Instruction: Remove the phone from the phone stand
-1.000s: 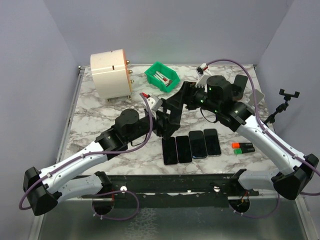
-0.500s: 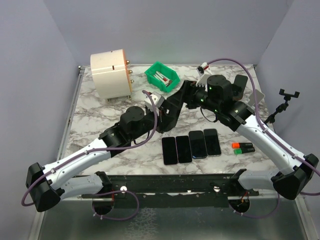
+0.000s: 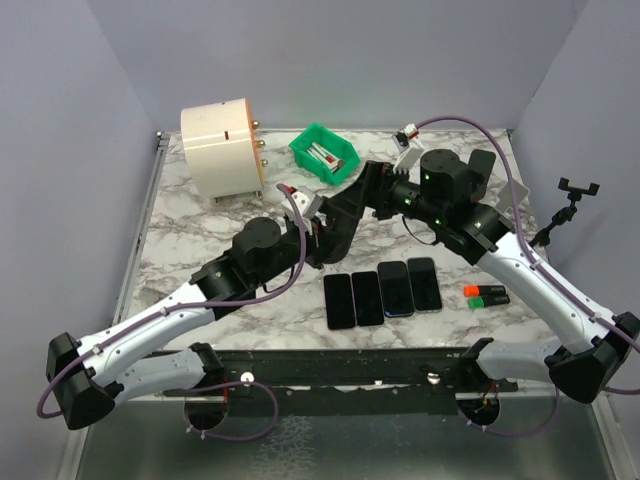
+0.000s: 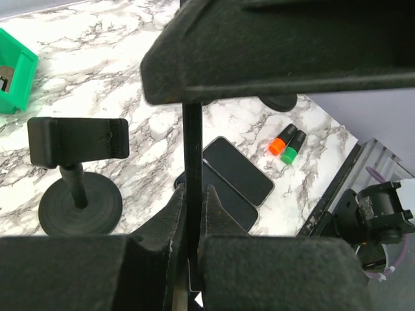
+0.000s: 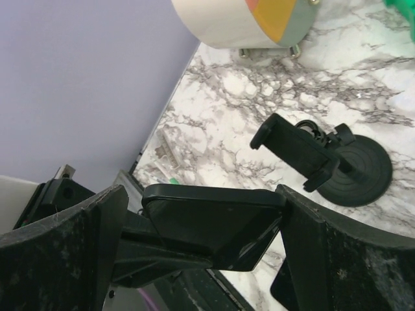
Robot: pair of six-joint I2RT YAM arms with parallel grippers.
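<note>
Left gripper (image 4: pixel 192 194) is pinching the phone (image 4: pixel 192 142) tight by its thin edge, up off the table (image 3: pixel 190 230). The phone stand (image 4: pixel 78 139) is sitting empty beside it. Right gripper (image 5: pixel 202 214) is gaping wide around the same phone, not holding.

We're judging the right arm should back straight off w/o nudging it. Row of phones (image 3: pixel 383 290), markers (image 3: pixel 485 293) and green bin (image 3: pixel 324 153) are leaving clear set-down spots.

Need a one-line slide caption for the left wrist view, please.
Left gripper shut on the phone, seen edge-on, held apart from the empty phone stand on the marble table.
</note>
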